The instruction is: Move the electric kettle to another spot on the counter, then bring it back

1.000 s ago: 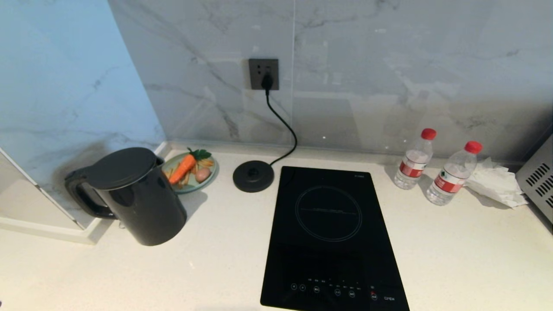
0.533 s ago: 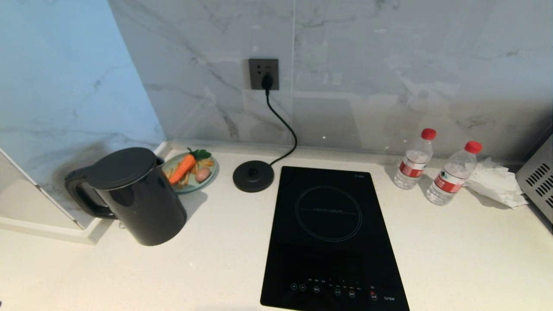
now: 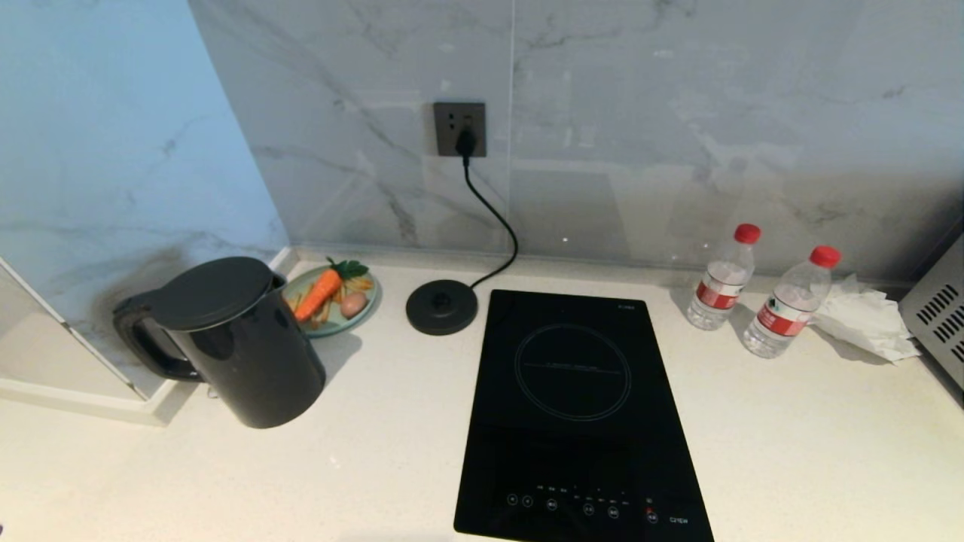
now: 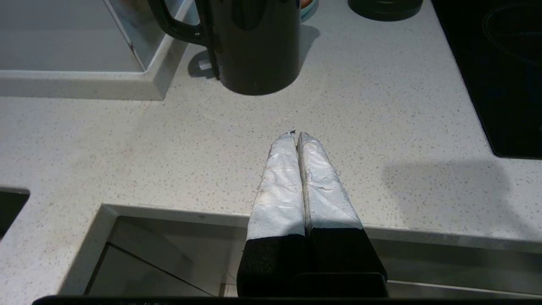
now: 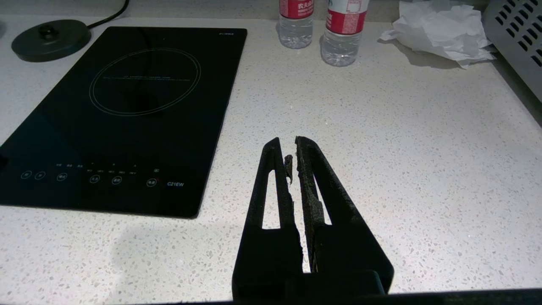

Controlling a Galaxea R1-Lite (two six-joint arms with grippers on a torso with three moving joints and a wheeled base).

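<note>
The electric kettle (image 3: 237, 342) is standing upright on the surface (image 3: 376, 452) at the robot's left, lid down, its loop handle pointing left toward the raised ledge (image 3: 83, 403) at the foot of the side wall, and it is sitting off its round black base disc (image 3: 442, 306), which is lying well apart to the right, just beside the back left corner of the induction hob (image 3: 580, 414). The base's cord (image 3: 493, 218) is running up to a plug in the wall socket (image 3: 459, 129). A pale green plate (image 3: 335, 325) carrying a carrot (image 3: 319, 292) and some smaller food pieces, too small to identify with confidence, is sitting just behind the kettle. On the far right, two red-capped water bottles (image 3: 753, 290) are standing near the marble wall beside a crumpled white tissue (image 3: 862, 320) and a grey vented appliance (image 3: 938, 309). Neither arm is showing in the head view. The left gripper (image 4: 295, 134) is hovering above the front part of the surface, facing the kettle with bare worktop between them, its silver-wrapped fingers (image 4: 279, 182) pressed together and holding nothing. The right gripper (image 5: 287, 148) is hanging over the surface just right of the hob, its black fingers (image 5: 322, 190) nearly meeting at the tips, empty.
</note>
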